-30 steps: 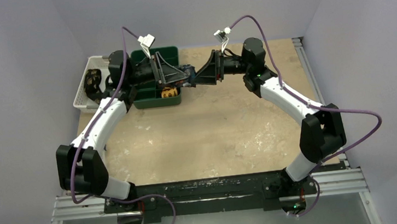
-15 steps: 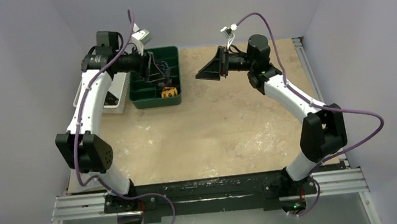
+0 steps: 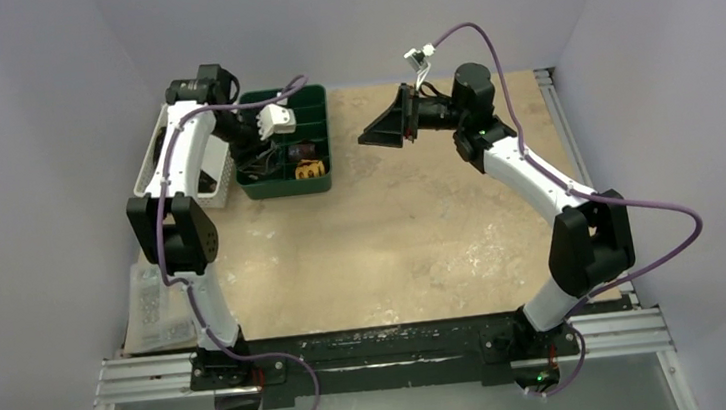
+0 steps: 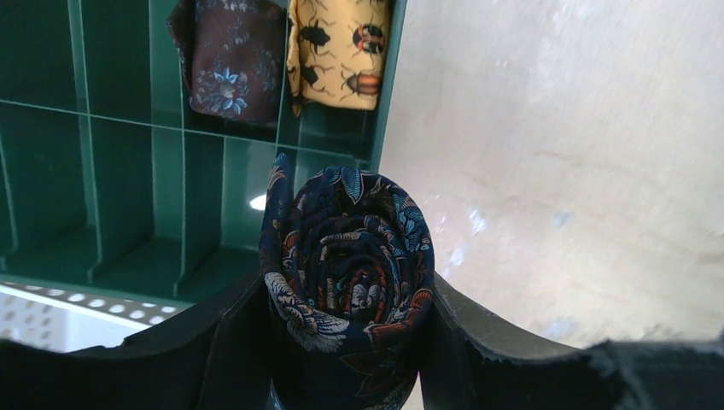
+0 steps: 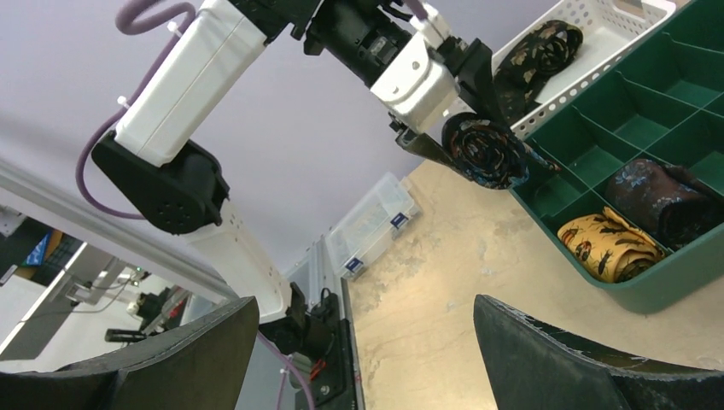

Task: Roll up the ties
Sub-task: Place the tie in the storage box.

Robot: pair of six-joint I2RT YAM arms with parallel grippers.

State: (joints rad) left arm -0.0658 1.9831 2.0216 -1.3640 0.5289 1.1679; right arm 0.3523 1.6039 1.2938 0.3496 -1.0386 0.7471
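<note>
The left tool (image 4: 346, 295) is clenched on a rolled navy tie (image 4: 346, 248), one finger on each side of the coil. In the left wrist view the spiral end faces the lens, so the roll's axis runs out of the picture. The roll hangs over the green tray (image 4: 388, 85), at that view's lower centre. A brown tie (image 4: 226, 55) and a yellow tie (image 4: 337, 51) lie in compartments at the upper edge.

The right tool (image 5: 367, 342) is released, jaws wide, over the desk (image 3: 393, 242).

One second ago both tools met in the air just right of the tray. Since then the right tool has drawn back to the right and the left arm has folded toward the left wall.
</note>
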